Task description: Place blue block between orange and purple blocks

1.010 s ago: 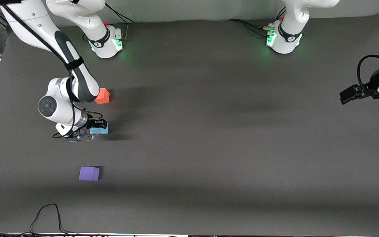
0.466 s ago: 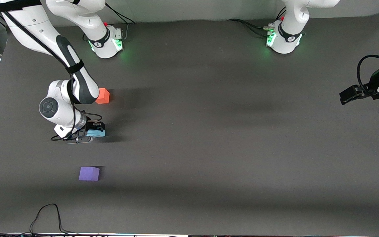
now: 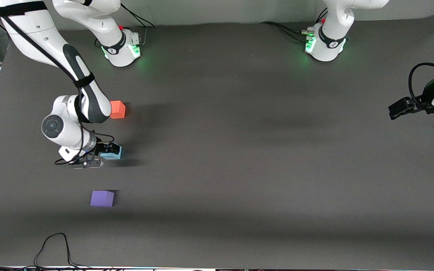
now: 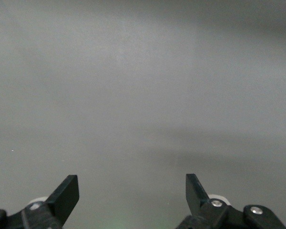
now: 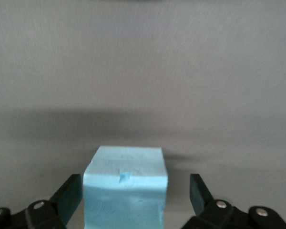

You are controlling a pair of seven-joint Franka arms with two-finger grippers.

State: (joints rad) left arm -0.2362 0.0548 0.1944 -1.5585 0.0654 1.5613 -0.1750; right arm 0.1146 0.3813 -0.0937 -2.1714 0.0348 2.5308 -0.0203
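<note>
Right tool (image 3: 106, 151) straddles the blue block (image 3: 112, 153) with fingers apart, gaps both sides, near the desk's (image 3: 239, 169) right-arm edge; left tool (image 3: 399, 108) waits, fingers apart.

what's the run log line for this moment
right gripper: open around blue block | block: on table between orange block and purple block | left gripper: open, waiting

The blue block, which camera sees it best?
The right wrist view: the blue block fills the middle, between the open right pincer's fingers. The front view shows it small, partly hidden by that pincer. The left wrist view misses it.
</note>
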